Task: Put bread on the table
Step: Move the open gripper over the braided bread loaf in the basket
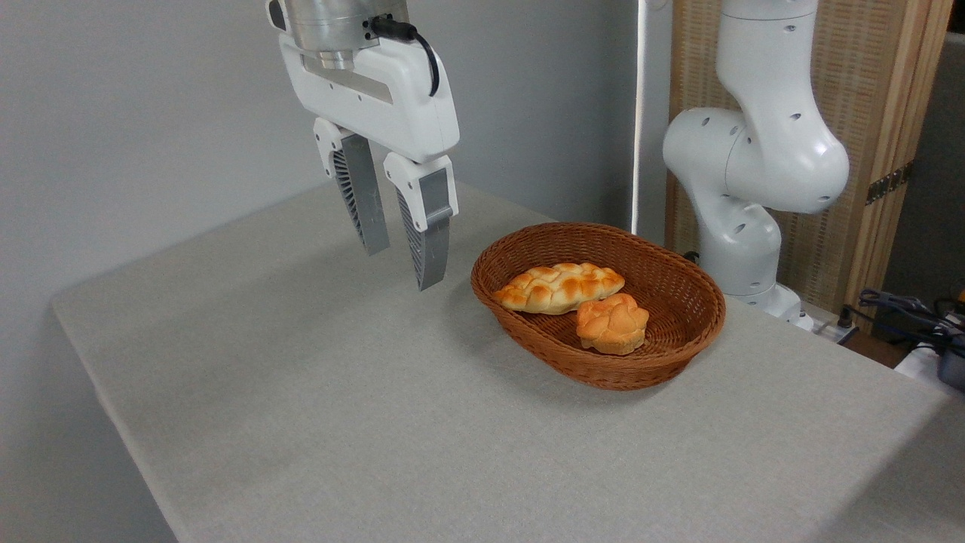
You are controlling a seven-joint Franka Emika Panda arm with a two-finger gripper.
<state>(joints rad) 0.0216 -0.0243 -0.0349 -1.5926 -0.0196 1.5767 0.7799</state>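
A: Where does your pincer stand?

B: It hangs above the desk, left of the basket, its 2 fingers fully parted and holding nothing.

A: And your bread?

B: In the basket, touching the bun; you need to come over the rim and grip across the loaf.
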